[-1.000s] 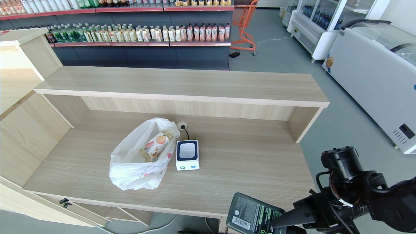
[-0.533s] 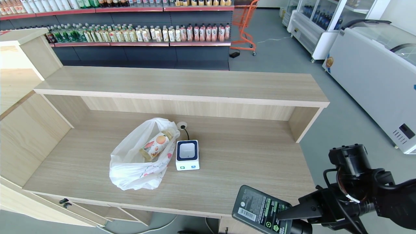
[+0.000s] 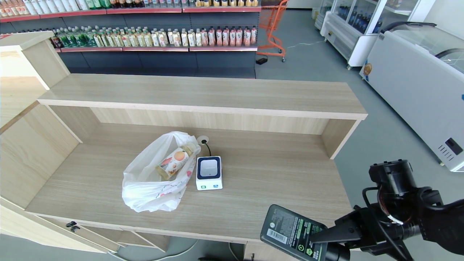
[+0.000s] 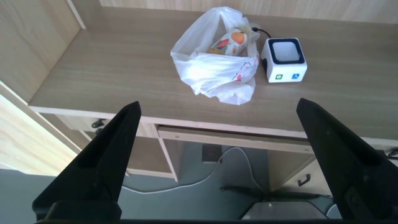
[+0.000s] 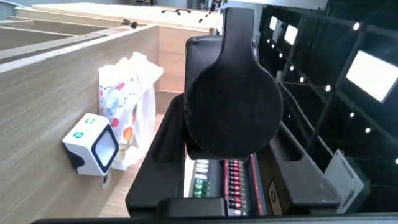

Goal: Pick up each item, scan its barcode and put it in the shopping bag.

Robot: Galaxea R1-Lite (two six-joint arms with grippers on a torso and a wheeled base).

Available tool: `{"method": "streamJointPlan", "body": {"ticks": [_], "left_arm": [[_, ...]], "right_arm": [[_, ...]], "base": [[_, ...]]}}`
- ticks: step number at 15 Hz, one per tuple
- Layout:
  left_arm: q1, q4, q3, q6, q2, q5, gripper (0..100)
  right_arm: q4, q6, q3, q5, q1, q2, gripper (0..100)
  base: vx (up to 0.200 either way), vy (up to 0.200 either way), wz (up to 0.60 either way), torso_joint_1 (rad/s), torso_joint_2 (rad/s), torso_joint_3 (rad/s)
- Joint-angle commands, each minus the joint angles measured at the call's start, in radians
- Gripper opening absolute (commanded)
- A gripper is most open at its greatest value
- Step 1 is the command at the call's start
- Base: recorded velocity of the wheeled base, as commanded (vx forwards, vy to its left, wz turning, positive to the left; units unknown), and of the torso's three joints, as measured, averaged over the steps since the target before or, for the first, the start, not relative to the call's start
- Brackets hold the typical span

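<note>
My right gripper (image 3: 320,240) is shut on a dark flat package (image 3: 290,231) with green labels and a white barcode sticker facing up. It hangs just off the counter's front right edge, well right of the scanner. The package (image 5: 231,106) sits between the right gripper's (image 5: 230,158) fingers. A white shopping bag (image 3: 150,181) lies on the counter with a peach drink bottle (image 3: 174,161) inside. The white and blue scanner (image 3: 209,172) stands right beside the bag. My left gripper (image 4: 217,158) is open, raised in front of the counter, with the bag (image 4: 214,59) and scanner (image 4: 284,58) beyond it.
The wooden counter (image 3: 261,174) has a raised shelf (image 3: 203,94) at the back and side walls left and right. A cable (image 3: 207,146) runs from the scanner to a hole. Drawers (image 4: 230,140) sit under the front edge. Freezers (image 3: 417,72) stand at the right.
My right gripper has carried the package a little to the right and slightly up. The bag, bottle and scanner have stayed where they were.
</note>
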Motion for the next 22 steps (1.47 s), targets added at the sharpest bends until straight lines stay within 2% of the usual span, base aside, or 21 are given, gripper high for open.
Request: {"method": "streamJointPlan", "body": {"ticks": [1,2,3,4,6,7,8,9,10,11,12,13,15,16,18,19,22], "left_arm": [[0.000,0.000,0.000,0.000,0.000,0.000,100],[0.000,0.000,0.000,0.000,0.000,0.000,100],[0.000,0.000,0.000,0.000,0.000,0.000,100],[0.000,0.000,0.000,0.000,0.000,0.000,100],[0.000,0.000,0.000,0.000,0.000,0.000,100],[0.000,0.000,0.000,0.000,0.000,0.000,100],[0.000,0.000,0.000,0.000,0.000,0.000,100],[0.000,0.000,0.000,0.000,0.000,0.000,100],[0.000,0.000,0.000,0.000,0.000,0.000,100],[0.000,0.002,0.000,0.000,0.000,0.000,100],[0.000,0.000,0.000,0.000,0.000,0.000,100],[0.000,0.000,0.000,0.000,0.000,0.000,100],[0.000,0.000,0.000,0.000,0.000,0.000,100],[0.000,0.000,0.000,0.000,0.000,0.000,100],[0.000,0.000,0.000,0.000,0.000,0.000,100],[0.000,0.000,0.000,0.000,0.000,0.000,100],[0.000,0.000,0.000,0.000,0.000,0.000,100]], "right_arm": [[0.011,0.229,-0.003,0.000,-0.023,-0.105,0],[0.009,0.459,-0.005,0.000,-0.102,-0.208,0],[0.008,0.595,-0.005,-0.004,-0.148,-0.264,0],[-0.018,0.865,-0.031,-0.038,-0.248,-0.318,0],[-0.055,1.068,-0.087,-0.141,-0.474,-0.344,0],[-0.040,1.221,-0.051,-0.136,-0.506,-0.356,0],[-0.043,1.281,-0.022,-0.133,-0.516,-0.367,0],[-0.032,1.456,0.008,-0.133,-0.590,-0.401,0],[-0.020,1.628,0.005,-0.152,-0.598,-0.402,0],[-0.020,1.818,-0.017,-0.230,-0.593,-0.398,0],[-0.022,1.974,-0.034,-0.377,-0.579,-0.390,0],[-0.022,2.060,-0.043,-0.452,-0.562,-0.381,0],[-0.020,2.551,-0.094,-0.702,-0.440,-0.333,0],[-0.022,2.744,-0.118,-0.771,-0.368,-0.312,0],[-0.022,3.040,-0.130,-0.813,-0.256,-0.303,0],[-0.023,3.143,-0.129,-0.824,-0.204,-0.304,0],[-0.026,3.300,-0.149,-0.836,-0.119,-0.258,0]], "base": [[0.000,0.000,0.00,0.000,0.00,0.000],[0.000,0.000,0.00,0.000,0.00,0.000],[0.000,0.000,0.00,0.000,0.00,0.000],[0.000,0.000,0.00,0.000,0.00,0.000],[0.000,0.000,0.00,0.000,0.00,0.000],[0.000,0.000,0.00,0.000,0.00,0.000],[0.000,0.000,0.00,0.000,0.00,0.000],[0.000,0.000,0.00,0.000,0.00,0.000],[0.000,0.000,0.00,0.000,0.00,0.000],[0.000,0.000,0.00,0.000,0.00,0.000],[0.000,0.000,0.00,0.000,0.00,0.000],[0.000,0.000,0.00,0.000,0.00,0.000],[0.000,0.000,0.00,0.000,0.00,0.000],[0.000,0.000,0.00,0.000,0.00,0.000],[0.000,0.000,0.00,0.000,0.00,0.000],[0.000,0.000,0.00,0.000,0.00,0.000],[0.000,0.000,0.00,0.000,0.00,0.000]]}}
